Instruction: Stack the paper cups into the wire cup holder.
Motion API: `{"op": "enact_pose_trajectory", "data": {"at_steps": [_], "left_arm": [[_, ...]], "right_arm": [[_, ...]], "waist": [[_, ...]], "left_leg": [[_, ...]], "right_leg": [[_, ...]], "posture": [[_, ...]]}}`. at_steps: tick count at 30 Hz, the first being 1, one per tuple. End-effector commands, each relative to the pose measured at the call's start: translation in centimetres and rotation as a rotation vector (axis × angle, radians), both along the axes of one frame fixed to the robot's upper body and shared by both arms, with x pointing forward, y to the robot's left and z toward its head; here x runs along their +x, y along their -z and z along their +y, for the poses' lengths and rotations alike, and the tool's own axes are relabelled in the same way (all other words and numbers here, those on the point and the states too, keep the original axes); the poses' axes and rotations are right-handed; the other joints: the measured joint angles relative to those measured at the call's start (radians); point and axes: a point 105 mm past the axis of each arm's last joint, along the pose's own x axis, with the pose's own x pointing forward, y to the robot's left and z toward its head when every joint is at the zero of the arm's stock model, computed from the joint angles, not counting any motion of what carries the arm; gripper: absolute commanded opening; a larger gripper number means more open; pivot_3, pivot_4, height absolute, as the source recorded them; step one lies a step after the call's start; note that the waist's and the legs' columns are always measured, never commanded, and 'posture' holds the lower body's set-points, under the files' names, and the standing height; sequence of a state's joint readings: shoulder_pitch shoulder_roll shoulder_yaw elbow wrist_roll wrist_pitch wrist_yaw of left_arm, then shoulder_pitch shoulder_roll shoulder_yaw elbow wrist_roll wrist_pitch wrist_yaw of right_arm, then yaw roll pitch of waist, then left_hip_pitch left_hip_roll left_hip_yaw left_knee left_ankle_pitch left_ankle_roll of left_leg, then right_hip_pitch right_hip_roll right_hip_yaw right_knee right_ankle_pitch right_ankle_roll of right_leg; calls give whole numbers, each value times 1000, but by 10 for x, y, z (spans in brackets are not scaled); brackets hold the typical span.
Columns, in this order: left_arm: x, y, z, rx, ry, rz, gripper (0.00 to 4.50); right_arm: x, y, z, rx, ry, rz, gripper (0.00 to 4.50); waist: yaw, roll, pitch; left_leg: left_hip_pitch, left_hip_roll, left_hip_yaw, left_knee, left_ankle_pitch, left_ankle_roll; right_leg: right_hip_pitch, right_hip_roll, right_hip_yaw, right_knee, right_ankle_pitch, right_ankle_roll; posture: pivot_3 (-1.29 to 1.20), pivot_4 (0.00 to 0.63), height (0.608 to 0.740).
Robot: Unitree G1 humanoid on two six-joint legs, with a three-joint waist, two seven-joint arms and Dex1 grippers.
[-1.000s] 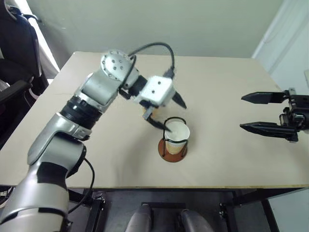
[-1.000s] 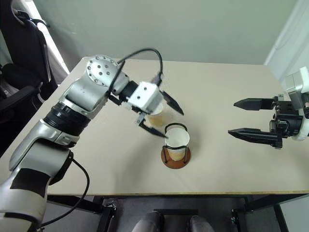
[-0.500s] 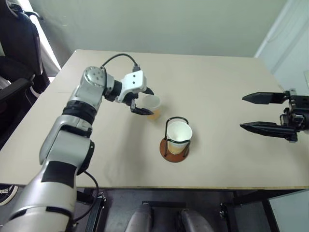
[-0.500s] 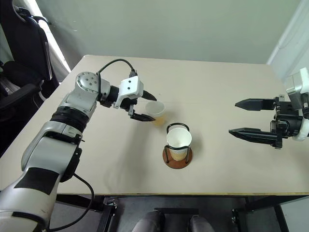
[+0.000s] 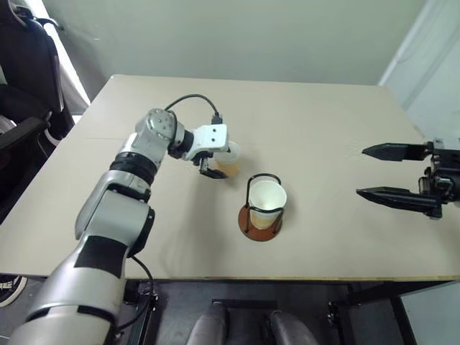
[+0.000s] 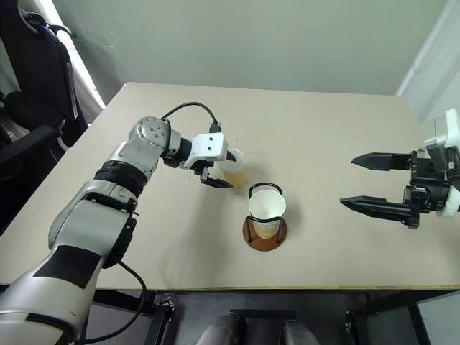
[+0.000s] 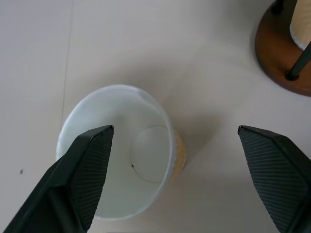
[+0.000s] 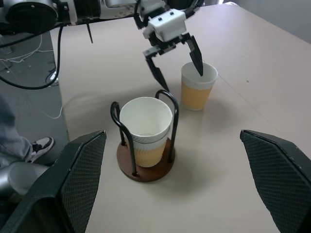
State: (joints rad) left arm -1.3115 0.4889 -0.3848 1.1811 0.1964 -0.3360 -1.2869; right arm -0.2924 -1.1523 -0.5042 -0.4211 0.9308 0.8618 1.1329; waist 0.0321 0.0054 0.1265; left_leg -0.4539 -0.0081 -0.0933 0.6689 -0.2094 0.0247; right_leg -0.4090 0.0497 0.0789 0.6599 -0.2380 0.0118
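Note:
A loose paper cup (image 5: 228,159) stands upright on the table, just behind and left of the wire cup holder (image 5: 260,219). My left gripper (image 5: 221,159) is open and reaches down at this cup (image 7: 141,165). One finger (image 8: 198,60) hangs over its rim and the other (image 8: 158,77) is outside it, on the holder's side. I cannot tell whether either finger touches it. The holder (image 8: 146,167) carries what look like two nested cups (image 8: 146,126). My right gripper (image 5: 360,171) hovers open and empty far to the right.
The beige table (image 5: 323,115) has bare surface all around the holder. A black chair (image 5: 21,72) stands beyond the table's left edge. Cables and a shoe (image 8: 41,145) lie on the floor past the front edge.
My left gripper left its raised spot by the holder, dropped to the loose cup's left side, then slid in over the cup. The right gripper stayed put.

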Motion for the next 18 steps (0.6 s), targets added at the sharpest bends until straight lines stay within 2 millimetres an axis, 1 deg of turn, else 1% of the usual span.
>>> {"op": "enact_pose_trajectory", "data": {"at_steps": [1,5,9,10,13,14,15,17,18], "left_arm": [[7,-11,0,70,8,-110,3084],[9,-12,-4,74,5,-135,1653],[9,-18,-11,62,43,-173,152],[8,-20,-12,59,48,-177,29],[4,-29,-15,23,77,-149,29],[2,-37,-17,-7,95,-145,29],[0,-46,-20,-40,113,-150,29],[-7,-75,-29,-149,155,-141,29],[-14,-93,-34,-203,199,-134,29]], "right_arm": [[-9,-10,0,3,9,-57,4500],[-11,-9,0,5,19,-57,4500],[-10,-10,0,6,25,-60,4500],[-9,-10,-1,5,27,-60,4500],[-8,-10,-2,3,32,-62,4500],[-7,-11,-2,1,34,-65,4500],[-6,-11,-3,-1,36,-67,4500],[-5,-12,-5,-7,43,-69,4500],[-5,-13,-6,-11,46,-70,4500]], "waist": [[-1,0,0],[-1,0,0],[0,0,0],[0,0,0],[-1,0,0],[-1,0,0],[-1,0,0],[0,-1,0],[0,-1,1]], "left_leg": [[0,0,0,0,0,0],[0,0,2,1,-1,1],[0,-1,2,3,-1,2],[0,-1,2,3,-1,3],[0,-1,2,5,-2,4],[-1,-1,2,5,-2,4],[-1,-1,2,5,-2,4],[-1,-1,3,5,-2,5],[-2,-1,2,5,-2,5]], "right_leg": [[0,0,1,0,0,0],[0,0,2,0,0,2],[0,0,2,0,0,3],[0,0,2,0,0,4],[1,0,3,0,0,4],[1,0,3,0,0,4],[1,0,3,0,0,4],[0,0,3,0,0,4],[0,0,3,0,0,5]], "posture": [[0,150,740],[0,150,740],[0,150,740],[0,150,740],[0,150,740],[0,150,740],[0,150,740],[0,150,740],[0,150,740]]}}
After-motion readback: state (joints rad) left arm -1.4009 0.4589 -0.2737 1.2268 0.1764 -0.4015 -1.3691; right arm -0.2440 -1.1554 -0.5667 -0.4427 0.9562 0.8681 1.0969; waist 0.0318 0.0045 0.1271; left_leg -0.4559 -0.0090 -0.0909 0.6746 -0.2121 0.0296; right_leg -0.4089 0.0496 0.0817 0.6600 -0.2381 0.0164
